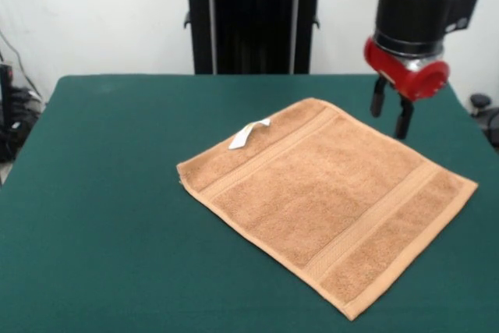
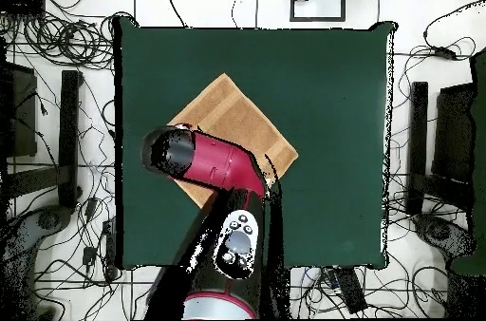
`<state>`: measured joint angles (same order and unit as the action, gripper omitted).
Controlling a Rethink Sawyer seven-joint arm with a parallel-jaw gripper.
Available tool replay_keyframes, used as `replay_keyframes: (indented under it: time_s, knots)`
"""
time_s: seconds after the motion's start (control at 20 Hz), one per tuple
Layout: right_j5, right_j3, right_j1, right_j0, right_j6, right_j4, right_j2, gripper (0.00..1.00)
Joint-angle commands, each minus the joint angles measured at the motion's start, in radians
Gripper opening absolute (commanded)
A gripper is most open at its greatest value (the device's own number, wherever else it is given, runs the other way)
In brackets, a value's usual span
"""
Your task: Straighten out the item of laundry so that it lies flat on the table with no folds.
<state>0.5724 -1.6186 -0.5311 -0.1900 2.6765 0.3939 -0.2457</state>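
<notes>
The orange-tan towel lies spread out as a diamond on the dark green table, right of centre. Its band stripes run near two opposite edges and show no folds. Its white tag sticks out at the far left edge. My gripper hangs well above the towel's far right edge, its fingers apart and holding nothing. In the overhead view the red arm covers the gripper and part of the towel, which lies on the table.
The black pedestal stands behind the table's far edge. Cables and black stands lie on the floor around the table. Bare green surface spreads left of the towel.
</notes>
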Motion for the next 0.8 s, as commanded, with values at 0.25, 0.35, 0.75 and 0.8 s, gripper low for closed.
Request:
replay_keyframes:
  time_s: [0.25,0.35,0.75,0.8]
  knots:
    - [-0.056,-0.159,-0.006,0.078,-0.007,-0.101,0.069,1.0]
    - [-0.062,-0.168,-0.013,0.083,0.001,-0.113,0.077,1.0]
    - [-0.032,-0.164,-0.031,0.094,0.016,-0.142,0.089,1.0]
    - [-0.037,-0.168,-0.032,0.096,0.017,-0.142,0.092,1.0]
